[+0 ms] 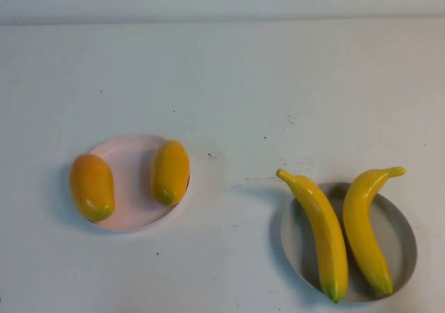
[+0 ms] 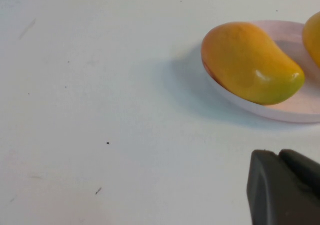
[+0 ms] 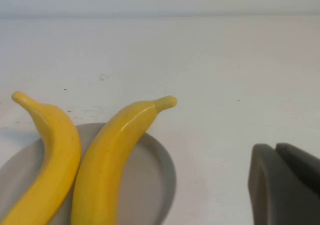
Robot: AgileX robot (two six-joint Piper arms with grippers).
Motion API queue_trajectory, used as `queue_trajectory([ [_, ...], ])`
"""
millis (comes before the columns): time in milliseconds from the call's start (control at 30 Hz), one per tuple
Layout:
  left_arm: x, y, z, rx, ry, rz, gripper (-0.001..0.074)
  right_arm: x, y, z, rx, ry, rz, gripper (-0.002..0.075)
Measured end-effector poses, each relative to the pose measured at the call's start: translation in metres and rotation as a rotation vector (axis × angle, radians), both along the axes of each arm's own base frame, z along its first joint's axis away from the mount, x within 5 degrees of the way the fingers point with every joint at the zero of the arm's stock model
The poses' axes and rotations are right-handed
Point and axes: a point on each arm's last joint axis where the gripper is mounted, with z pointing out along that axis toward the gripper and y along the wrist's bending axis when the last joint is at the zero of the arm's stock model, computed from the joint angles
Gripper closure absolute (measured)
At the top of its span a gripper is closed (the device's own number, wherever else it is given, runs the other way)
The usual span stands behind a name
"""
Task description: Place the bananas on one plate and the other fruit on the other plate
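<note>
Two bananas (image 1: 323, 233) (image 1: 361, 229) lie side by side across the grey-blue plate (image 1: 403, 243) at the front right. Two orange-yellow mango-like fruits (image 1: 92, 186) (image 1: 170, 172) rest on the pink plate (image 1: 132, 181) at the left, one on each rim. Neither gripper shows in the high view. My left gripper (image 2: 278, 153) is shut and empty, back from the pink plate (image 2: 295, 112) and the nearer fruit (image 2: 250, 62). My right gripper (image 3: 275, 146) is shut and empty, beside the grey-blue plate (image 3: 155, 180) with both bananas (image 3: 55, 155) (image 3: 115, 150).
The white table (image 1: 229, 83) stretches bare behind and between the two plates. A wall edge runs along the far side.
</note>
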Motion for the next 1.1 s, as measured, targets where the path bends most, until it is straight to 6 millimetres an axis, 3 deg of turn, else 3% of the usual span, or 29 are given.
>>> queue_trajectory([
  [400, 0.0, 0.0, 0.0, 0.0, 0.0, 0.0, 0.074, 0.002, 0.0, -0.007, 0.01, -0.039, -0.008, 0.0741],
  [700, 0.0, 0.0, 0.0, 0.0, 0.0, 0.0, 0.074, 0.0, 0.0, -0.017, -0.011, 0.068, 0.003, 0.0741],
  [1100, 0.0, 0.0, 0.0, 0.0, 0.0, 0.0, 0.074, 0.0, 0.0, -0.018, -0.012, 0.079, 0.004, 0.0741],
])
